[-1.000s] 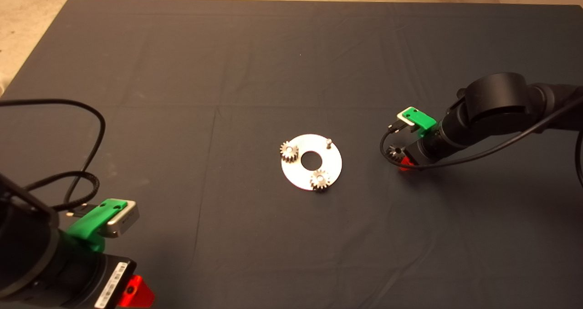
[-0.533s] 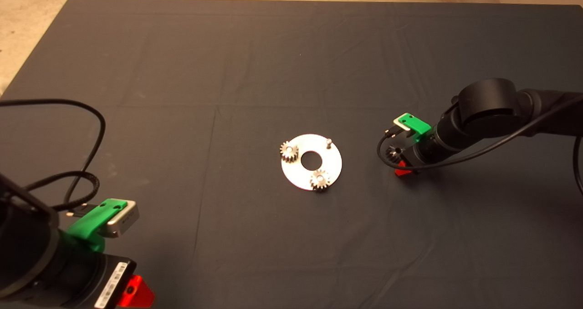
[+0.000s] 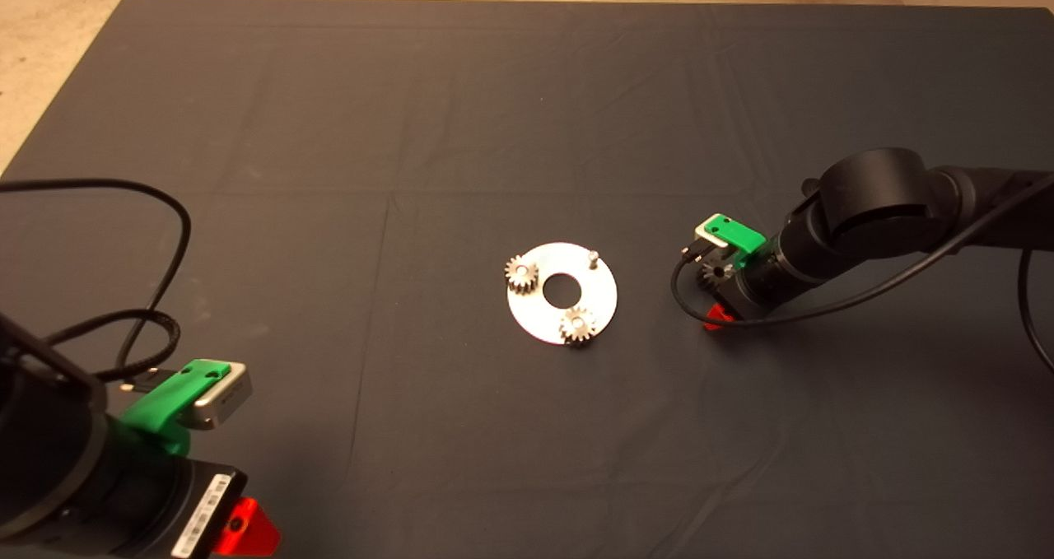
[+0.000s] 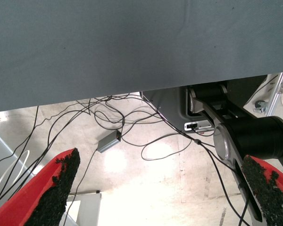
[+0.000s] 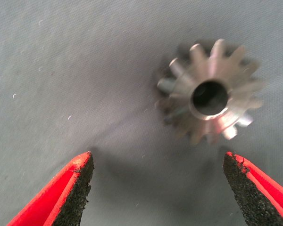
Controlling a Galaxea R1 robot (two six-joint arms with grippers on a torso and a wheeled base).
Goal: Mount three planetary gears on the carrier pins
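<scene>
right gripper (image 5: 155, 188) spread wide, low over loose third gear (image 5: 209, 97) on mat (image 3: 329, 131), right of disc (image 3: 539, 316) | two gears (image 3: 521, 273) (image 3: 579, 325) seated, one pin (image 3: 592, 256) bare | left gripper (image 4: 160, 188) parked lower left, spread apart | risk: gear off-centre between fingers, closing may nudge or tilt it

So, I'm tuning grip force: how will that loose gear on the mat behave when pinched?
The loose gear looks like solid steel, so probably stiff and heavy for its size. Lying flat, it should not roll. Its teeth may give the open right gripper purchase, though the metal could slip.
</scene>
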